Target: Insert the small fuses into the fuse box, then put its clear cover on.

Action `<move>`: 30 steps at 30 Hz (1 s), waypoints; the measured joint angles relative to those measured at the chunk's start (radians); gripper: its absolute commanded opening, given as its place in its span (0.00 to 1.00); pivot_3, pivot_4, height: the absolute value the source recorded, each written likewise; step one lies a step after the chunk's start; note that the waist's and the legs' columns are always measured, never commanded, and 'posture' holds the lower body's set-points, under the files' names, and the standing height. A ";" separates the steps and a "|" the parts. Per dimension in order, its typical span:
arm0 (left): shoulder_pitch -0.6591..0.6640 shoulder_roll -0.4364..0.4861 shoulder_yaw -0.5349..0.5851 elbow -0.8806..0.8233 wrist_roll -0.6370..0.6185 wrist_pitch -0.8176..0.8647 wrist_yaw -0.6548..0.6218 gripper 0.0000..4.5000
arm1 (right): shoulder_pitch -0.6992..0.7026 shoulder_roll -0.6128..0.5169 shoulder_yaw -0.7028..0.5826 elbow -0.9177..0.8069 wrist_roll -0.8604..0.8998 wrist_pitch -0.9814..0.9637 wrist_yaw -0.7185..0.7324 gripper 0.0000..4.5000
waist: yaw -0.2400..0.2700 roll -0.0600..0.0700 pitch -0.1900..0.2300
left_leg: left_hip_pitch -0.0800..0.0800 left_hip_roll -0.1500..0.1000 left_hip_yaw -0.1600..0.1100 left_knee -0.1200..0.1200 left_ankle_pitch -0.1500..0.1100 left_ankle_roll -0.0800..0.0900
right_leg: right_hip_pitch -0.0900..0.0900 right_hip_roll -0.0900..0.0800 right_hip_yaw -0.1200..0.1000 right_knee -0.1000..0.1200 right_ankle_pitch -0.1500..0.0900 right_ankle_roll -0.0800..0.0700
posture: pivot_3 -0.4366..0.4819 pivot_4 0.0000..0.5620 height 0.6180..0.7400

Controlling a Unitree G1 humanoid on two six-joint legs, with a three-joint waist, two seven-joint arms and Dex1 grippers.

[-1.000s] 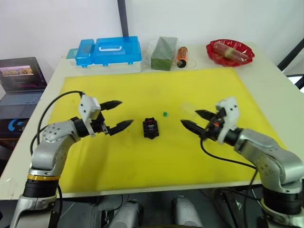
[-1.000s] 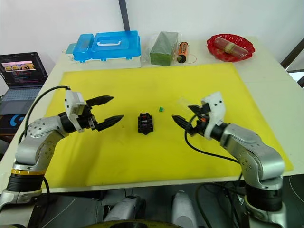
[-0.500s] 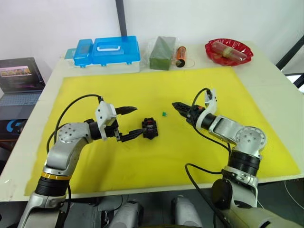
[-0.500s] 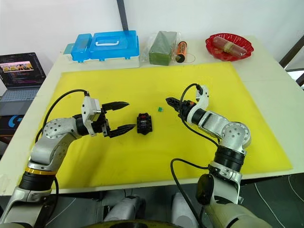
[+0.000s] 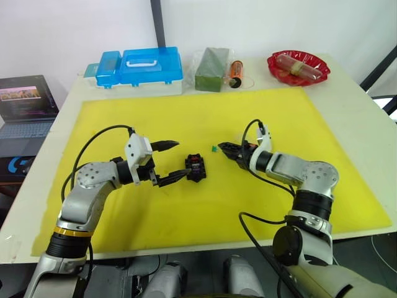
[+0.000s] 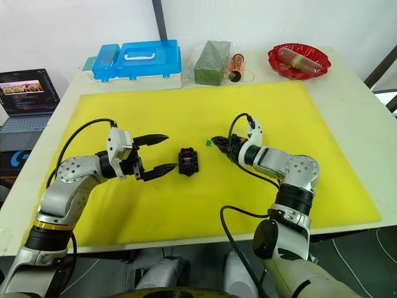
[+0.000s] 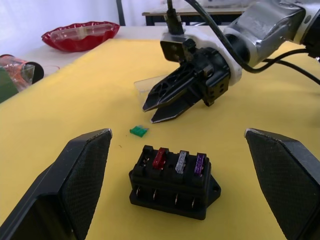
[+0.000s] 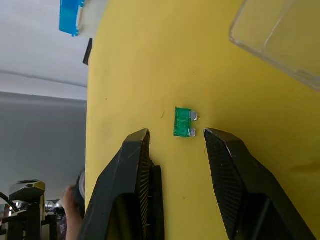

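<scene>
Right tool (image 8: 175, 145) is hovering open over the tiny green plastic fuse (image 8: 183, 122) lying flat on the yellow mat, near the small black fuse box (image 7: 172, 181). Centre fingers astride it, then pinch. Left tool (image 5: 169, 161) is waiting open beside the box.

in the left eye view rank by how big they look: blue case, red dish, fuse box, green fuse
1. blue case
2. red dish
3. fuse box
4. green fuse, just a speck

The case and dish lie farther from the camera yet look bigger, so the order is safe.

Glossy black plastic fuse box (image 7: 172, 182)
</scene>
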 measured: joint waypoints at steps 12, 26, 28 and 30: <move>0.021 0.000 0.000 -0.019 0.000 0.001 0.001 1.00 | -0.030 0.001 0.014 0.065 -0.005 -0.020 0.006 0.40 | -0.018 0.000 0.000 | 0.000 0.000 0.000 0.000 0.000 0.000 | 0.000 0.000 0.000 0.000 0.000 0.000 | 0.48 0.27 1.00; 0.024 0.000 0.000 -0.029 0.001 0.001 0.002 1.00 | -0.042 0.035 0.015 0.092 -0.011 -0.038 0.010 0.40 | -0.023 0.000 0.000 | 0.000 0.001 0.000 0.000 0.000 0.000 | 0.000 0.000 0.000 0.000 0.000 0.000 | 0.48 0.27 1.00; 0.024 0.000 0.000 -0.029 0.001 0.000 0.002 1.00 | -0.047 0.038 0.016 0.098 -0.013 -0.042 0.010 0.40 | -0.023 0.000 0.000 | 0.000 0.002 0.000 0.000 0.000 0.000 | 0.000 0.000 0.000 0.000 0.000 0.000 | 0.48 0.27 1.00; 0.024 0.000 0.000 -0.029 0.001 0.000 0.002 1.00 | -0.048 0.040 0.016 0.101 -0.014 -0.045 0.010 0.40 | -0.023 0.000 0.000 | 0.000 0.002 0.000 0.000 0.000 0.000 | 0.000 0.000 0.000 0.000 0.000 0.000 | 0.48 0.27 1.00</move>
